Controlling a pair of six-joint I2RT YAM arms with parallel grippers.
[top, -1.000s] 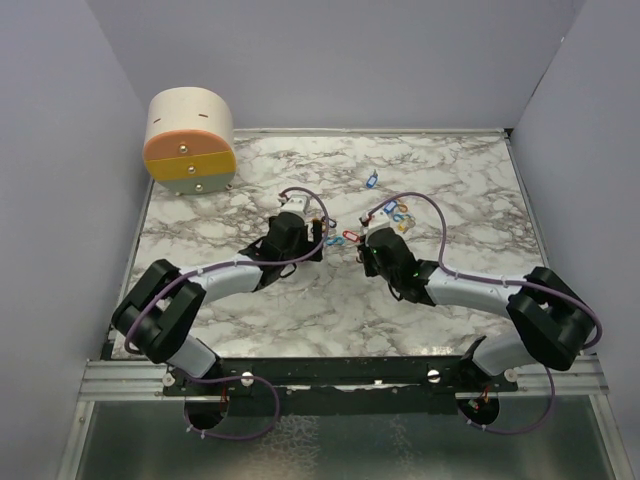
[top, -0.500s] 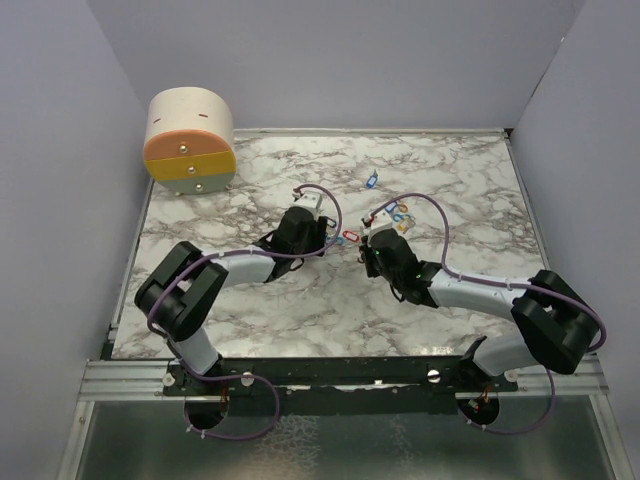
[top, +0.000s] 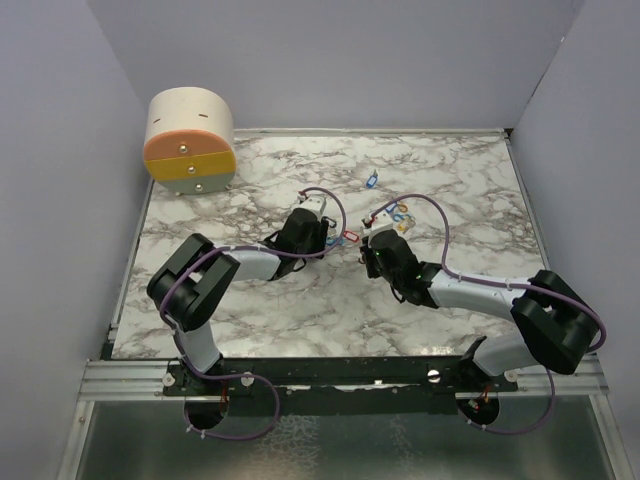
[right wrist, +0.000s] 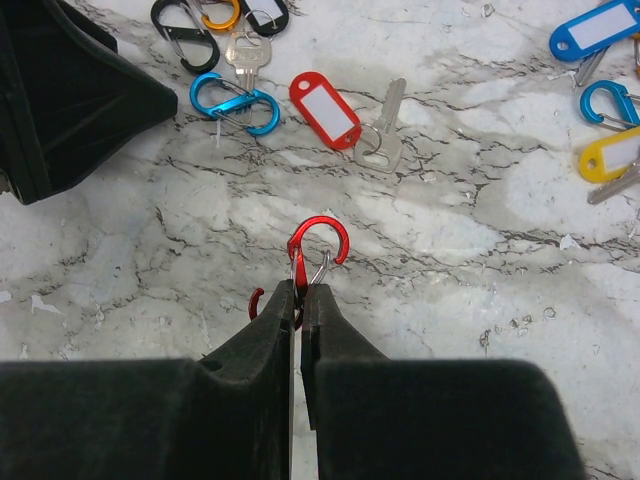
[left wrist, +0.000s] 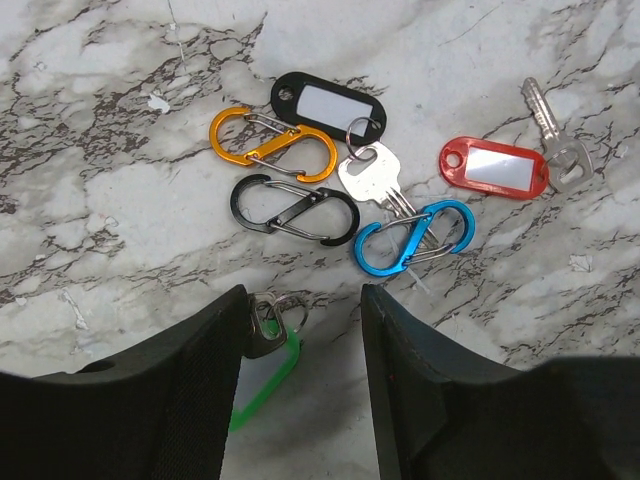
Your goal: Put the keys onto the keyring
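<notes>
— And the left pincer (left wrist: 303, 305)?
— Apart, low over the table (left wrist: 120, 200); a green tag (left wrist: 265, 380) lies by one finger.
— The right pincer (right wrist: 300, 292)?
— Clamped on a red carabiner (right wrist: 320, 243); the red tag (right wrist: 325, 108) lies beyond it.

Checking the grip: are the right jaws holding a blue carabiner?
No, the right jaws are shut on the red carabiner.

On the grey-veined white marble tabletop (top: 450, 170), the left arm's black gripper (top: 322, 238) and the right arm's black gripper (top: 366, 250) face each other near the middle, with a small red plastic key tag (top: 350, 236) between them. A small blue tag (top: 372, 180) lies farther back. A round cream-and-orange drawer box (top: 190, 140) stands at the far left corner.
</notes>
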